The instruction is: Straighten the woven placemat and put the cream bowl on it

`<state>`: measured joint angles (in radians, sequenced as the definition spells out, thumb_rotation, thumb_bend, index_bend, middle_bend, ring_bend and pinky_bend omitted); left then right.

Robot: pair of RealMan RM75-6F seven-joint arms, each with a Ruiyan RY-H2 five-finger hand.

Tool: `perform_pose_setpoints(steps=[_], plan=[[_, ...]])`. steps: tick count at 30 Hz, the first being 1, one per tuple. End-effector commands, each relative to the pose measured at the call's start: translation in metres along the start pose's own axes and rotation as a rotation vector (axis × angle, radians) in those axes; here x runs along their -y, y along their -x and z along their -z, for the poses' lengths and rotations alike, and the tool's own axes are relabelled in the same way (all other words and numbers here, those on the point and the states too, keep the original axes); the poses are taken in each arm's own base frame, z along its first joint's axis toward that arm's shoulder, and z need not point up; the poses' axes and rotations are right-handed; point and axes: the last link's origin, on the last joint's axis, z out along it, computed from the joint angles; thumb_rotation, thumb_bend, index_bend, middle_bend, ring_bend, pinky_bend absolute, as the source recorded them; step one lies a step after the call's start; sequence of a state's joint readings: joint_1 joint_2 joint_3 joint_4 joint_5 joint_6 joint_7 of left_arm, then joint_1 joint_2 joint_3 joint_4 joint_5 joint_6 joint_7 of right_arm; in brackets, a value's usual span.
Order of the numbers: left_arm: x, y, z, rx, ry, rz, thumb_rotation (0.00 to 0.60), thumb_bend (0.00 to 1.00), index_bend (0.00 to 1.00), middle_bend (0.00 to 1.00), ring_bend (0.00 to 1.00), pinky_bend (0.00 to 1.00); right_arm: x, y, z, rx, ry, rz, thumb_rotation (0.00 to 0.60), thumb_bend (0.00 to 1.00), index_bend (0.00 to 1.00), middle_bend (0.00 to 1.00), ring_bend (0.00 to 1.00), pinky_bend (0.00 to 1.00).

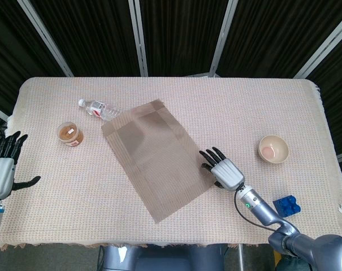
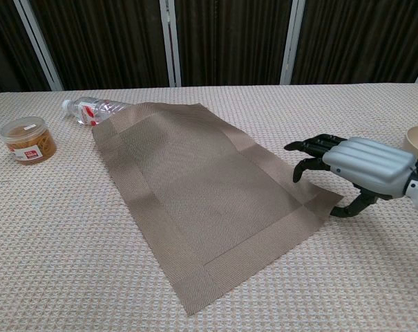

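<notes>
Placemat (image 1: pixel 155 158) lies skewed across the middle of the table (image 1: pixel 238 107), its long axis running from about 11 o'clock to 5 o'clock, so the straightening step looks not yet done. At the mat's 4 o'clock corner the right robot hand (image 1: pixel 222 171) hangs with fingers apart and curled down, fingertips (image 2: pixel 296 169) at or just over the mat's edge; whether they touch the weave cannot be told. Nothing is in its grasp. Far off at the table's 9 o'clock edge, the left robot hand (image 1: pixel 2 167) is spread wide and holds nothing. The cream bowl (image 1: pixel 273 149) sits well apart from the mat, toward 3 o'clock, and looks empty apart from a pinkish tint inside. The likely trouble: a thin mat on a textured cloth may buckle or fold at that corner instead of turning if the fingers press at one point only, and a wide swing could drive its far corner into the clear bottle (image 1: pixel 99 109) lying partly under it at 11 o'clock. A lidded tub (image 1: pixel 70 134) with brown contents stands near 9 o'clock, and a small blue object (image 1: pixel 286 204) lies near 4 o'clock.
</notes>
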<state>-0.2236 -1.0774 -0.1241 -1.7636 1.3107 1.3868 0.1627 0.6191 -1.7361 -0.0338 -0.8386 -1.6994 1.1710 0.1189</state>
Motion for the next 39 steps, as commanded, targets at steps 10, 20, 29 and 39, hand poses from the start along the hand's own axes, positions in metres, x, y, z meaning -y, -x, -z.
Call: perform_pose_setpoints(steps=[10, 20, 29, 39], plan=[[-0.001, 0.001, 0.0, 0.005, 0.004, 0.002, 0.6, 0.0, 0.0, 0.0, 0.0, 0.0, 0.002, 0.002, 0.0, -0.007, -0.009, -0.036, 0.6, 0.41, 0.53, 0.0, 0.0, 0.0], [-0.001, 0.0, 0.001, 0.005, 0.004, 0.006, 0.6, 0.0, 0.0, 0.0, 0.0, 0.0, 0.008, 0.0, 0.001, -0.016, -0.013, -0.073, 0.6, 0.47, 0.62, 0.05, 0.0, 0.0], [-0.003, -0.001, 0.005, 0.005, 0.014, 0.015, 0.6, 0.0, 0.0, 0.0, 0.0, 0.0, 0.01, -0.01, 0.033, -0.051, -0.074, -0.071, 0.6, 0.47, 0.64, 0.06, 0.0, 0.0], [-0.006, -0.003, 0.012, 0.01, 0.037, 0.028, 0.6, 0.0, 0.0, 0.0, 0.0, 0.0, -0.032, -0.042, 0.112, -0.065, -0.155, 0.204, 0.6, 0.47, 0.64, 0.06, 0.0, 0.0]])
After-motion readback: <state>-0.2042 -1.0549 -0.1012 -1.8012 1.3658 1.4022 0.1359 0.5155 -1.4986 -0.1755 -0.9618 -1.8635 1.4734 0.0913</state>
